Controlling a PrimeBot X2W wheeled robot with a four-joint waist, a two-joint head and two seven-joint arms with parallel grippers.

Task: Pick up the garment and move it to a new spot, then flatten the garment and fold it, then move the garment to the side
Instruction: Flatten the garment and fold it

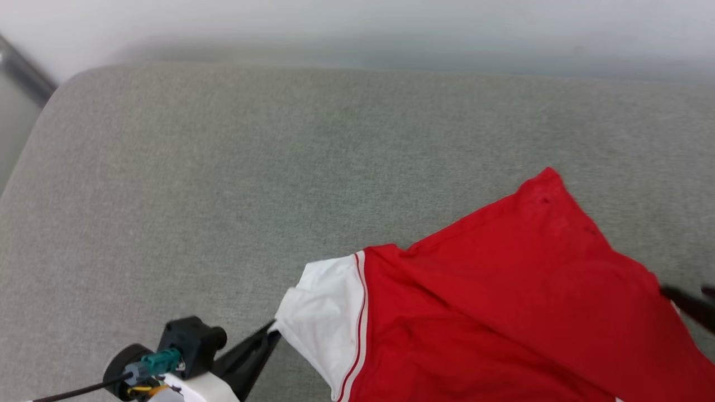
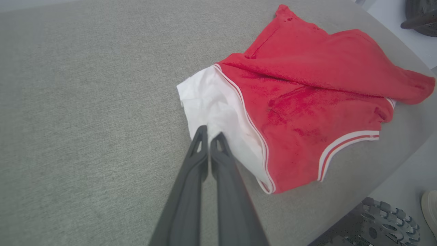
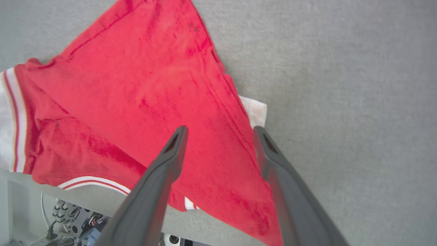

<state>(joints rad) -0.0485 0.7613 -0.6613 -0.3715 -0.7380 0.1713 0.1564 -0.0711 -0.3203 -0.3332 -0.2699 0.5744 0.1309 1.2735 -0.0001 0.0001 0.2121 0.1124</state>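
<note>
Left gripper [image 1: 271, 334], red fabric jersey garment [image 1: 503, 290] and right gripper [image 1: 690, 301] on a grey woven upholstered surface [image 1: 167, 195].
Head view: left gripper at 7 o'clock, long dark fingers pressed together, pinching the corner of the white sleeve [image 1: 324, 329]. Garment rumpled and partly folded over itself at 5 o'clock. Right gripper at 4 o'clock, fingers spread above the red cloth.

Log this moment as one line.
left gripper: shut on jersey sleeve | right gripper: open over jersey | jersey: folded over, on pad
</note>
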